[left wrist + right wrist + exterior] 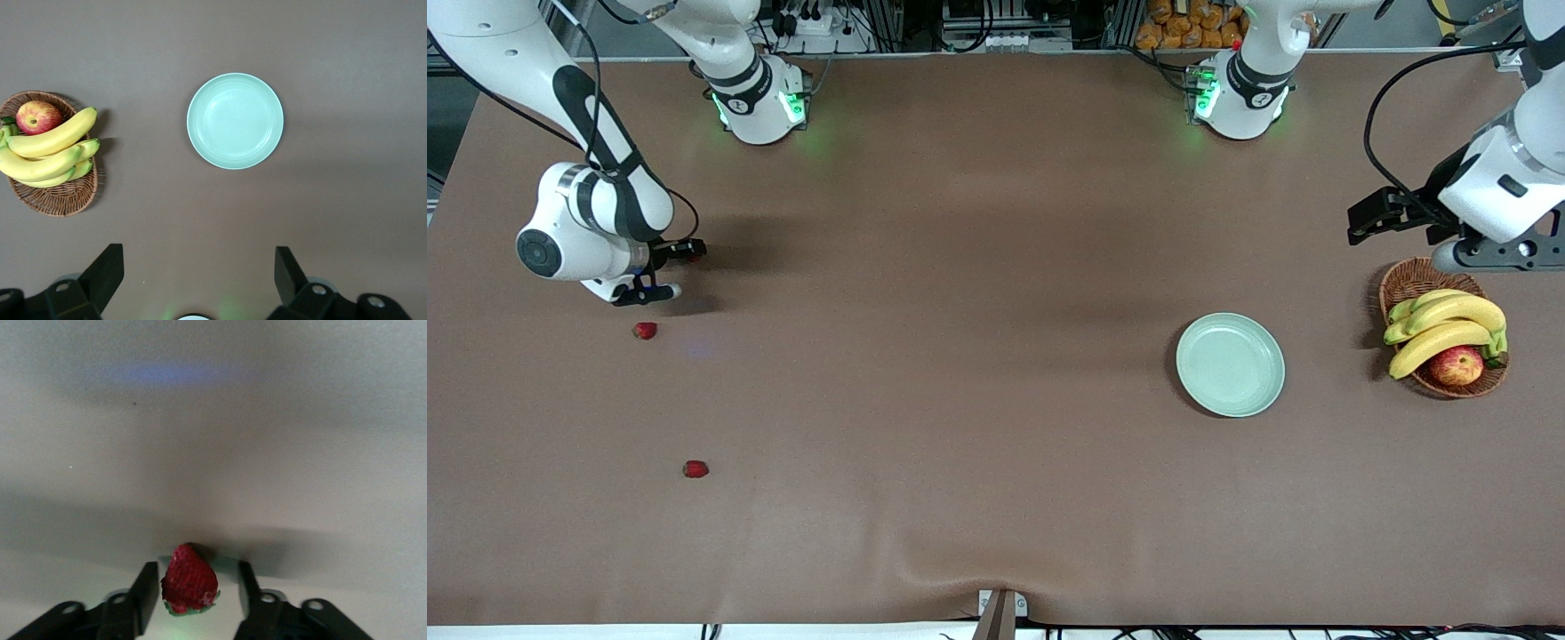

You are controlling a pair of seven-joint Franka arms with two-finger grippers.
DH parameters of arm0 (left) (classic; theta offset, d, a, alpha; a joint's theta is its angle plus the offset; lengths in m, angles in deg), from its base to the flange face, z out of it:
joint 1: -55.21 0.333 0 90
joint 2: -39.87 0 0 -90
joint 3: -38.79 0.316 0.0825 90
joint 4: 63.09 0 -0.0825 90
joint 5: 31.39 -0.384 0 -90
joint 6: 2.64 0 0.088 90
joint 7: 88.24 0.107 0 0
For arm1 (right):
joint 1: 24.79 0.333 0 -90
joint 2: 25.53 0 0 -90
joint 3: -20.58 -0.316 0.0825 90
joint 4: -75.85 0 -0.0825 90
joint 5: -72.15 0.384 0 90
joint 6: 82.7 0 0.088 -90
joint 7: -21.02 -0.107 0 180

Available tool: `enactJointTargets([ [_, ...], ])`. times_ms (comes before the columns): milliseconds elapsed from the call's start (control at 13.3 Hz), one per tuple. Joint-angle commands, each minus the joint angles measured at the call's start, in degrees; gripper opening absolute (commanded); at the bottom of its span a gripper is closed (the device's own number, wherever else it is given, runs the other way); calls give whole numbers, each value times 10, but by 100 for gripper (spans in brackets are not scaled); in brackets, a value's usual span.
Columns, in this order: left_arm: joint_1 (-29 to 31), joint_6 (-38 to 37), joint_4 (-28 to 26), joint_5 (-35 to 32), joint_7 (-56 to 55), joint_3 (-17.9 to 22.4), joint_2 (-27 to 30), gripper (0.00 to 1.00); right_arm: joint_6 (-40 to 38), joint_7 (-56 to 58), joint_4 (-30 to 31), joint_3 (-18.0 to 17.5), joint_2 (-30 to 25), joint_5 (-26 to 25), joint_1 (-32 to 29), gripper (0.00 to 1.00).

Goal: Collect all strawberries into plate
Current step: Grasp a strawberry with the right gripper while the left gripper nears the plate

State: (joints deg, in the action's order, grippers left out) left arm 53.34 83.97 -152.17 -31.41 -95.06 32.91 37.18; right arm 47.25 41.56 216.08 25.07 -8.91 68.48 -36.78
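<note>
Right arm's end of the bench first. The right tool (676, 269) is down low at the bench (978, 267), with the arm folded over above it.

- Right wrist view: one strawberry (189, 581) sits between the two fingers (143, 587) of the right tool (197, 567), red body up and green calyx toward the camera.
- One finger is at the berry's side. A gap shows between the berry and the other finger, so the tool is released around the berry, not clamped on it.
- This berry is mostly hidden in the front view.

Second strawberry (645, 331): on the bench just beside the right tool, not touching it.

Third strawberry (695, 468): on the bench well apart from the right tool, nearer the front camera than the second berry.

Plate (1230, 364): pale green, flat on the bench, well apart from the right tool and near the left tool (1369, 220). All three berries lie off it, at the right arm's end.

The left arm is moving.

- Its tool hangs over bare bench beside the wicker basket (1405, 276).
- Left wrist view: the left tool (197, 273) is released, fingers (107, 270) spread wide with only bench between them.
- The plate (235, 121) and the basket (60, 200) lie side by side, apart.

The basket holds bananas (1445, 324) and one apple (1456, 364).
</note>
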Motion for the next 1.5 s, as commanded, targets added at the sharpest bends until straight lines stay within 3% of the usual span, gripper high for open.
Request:
enactJointTargets([
  [0,-17,9,3,15,-7,2,-11,100,6,0,20,-11,-17,-2,-12,9],
  [150,-23,18,7,15,-17,2,-18,100,-7,5,19,-11,-30,-2,-19,1],
  [300,-27,28,6,15,-17,2,-21,100,-29,4,10,-17,-47,-1,-13,1],
  [451,-40,31,6,15,-22,2,-25,100,-50,5,-27,-32,-50,0,-1,1],
  [676,-76,57,7,15,-58,2,-48,100,-64,4,-103,-89,-45,12,15,2],
  [826,-109,86,9,14,-92,2,-65,100,-63,2,-154,-104,-39,24,55,2],
  [1202,-142,128,10,12,-131,2,-104,100,-63,-2,-302,-104,31,65,169,1],
  [1427,-144,145,10,14,-131,2,-108,100,-63,-2,-397,-104,96,124,215,2],
])
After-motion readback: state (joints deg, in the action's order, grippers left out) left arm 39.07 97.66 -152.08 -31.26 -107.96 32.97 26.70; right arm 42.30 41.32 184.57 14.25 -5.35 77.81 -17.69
